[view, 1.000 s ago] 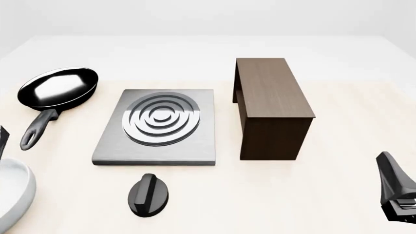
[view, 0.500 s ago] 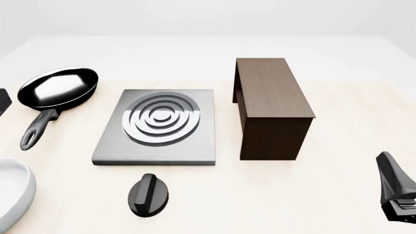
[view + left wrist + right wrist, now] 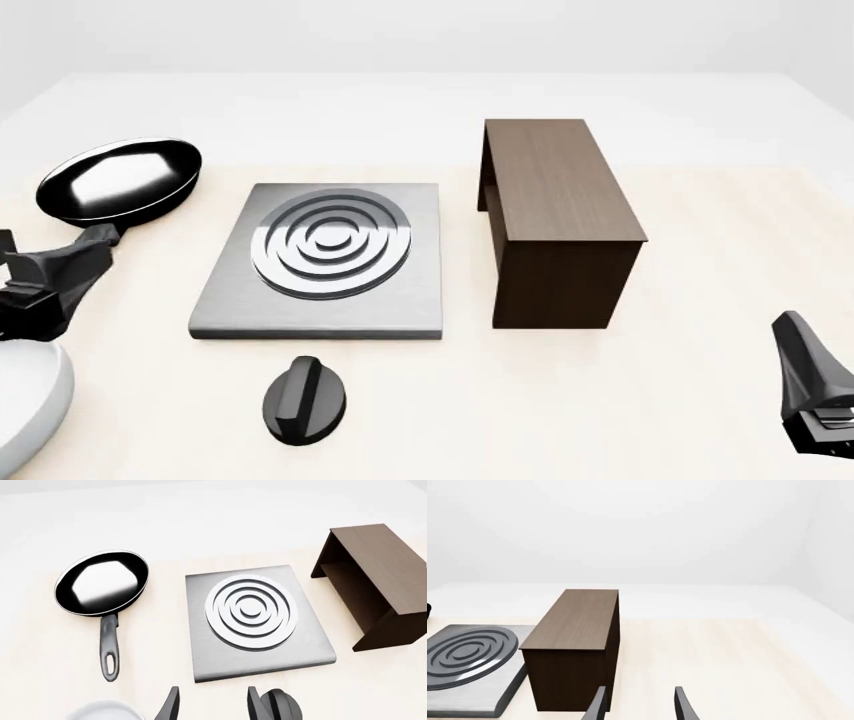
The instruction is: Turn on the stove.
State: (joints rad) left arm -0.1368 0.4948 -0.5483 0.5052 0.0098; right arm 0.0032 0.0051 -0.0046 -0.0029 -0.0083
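The left gripper (image 3: 40, 285) hovers with fingers parted and empty by the pan's handle (image 3: 109, 647). Bare table (image 3: 561, 400) separates knob (image 3: 306, 399) from stove (image 3: 320, 262); the right gripper (image 3: 637, 707) is parted too.

- The stove (image 3: 257, 625), a grey slab with silver rings, is lying at centre; its black knob (image 3: 283, 707) is showing beside one fingertip
- The left gripper (image 3: 212, 705) is hovering with fingers parted, holding nothing
- A black frying pan (image 3: 101, 584), a brown wooden stand (image 3: 373, 575) and a white dish (image 3: 105, 711) are sitting around
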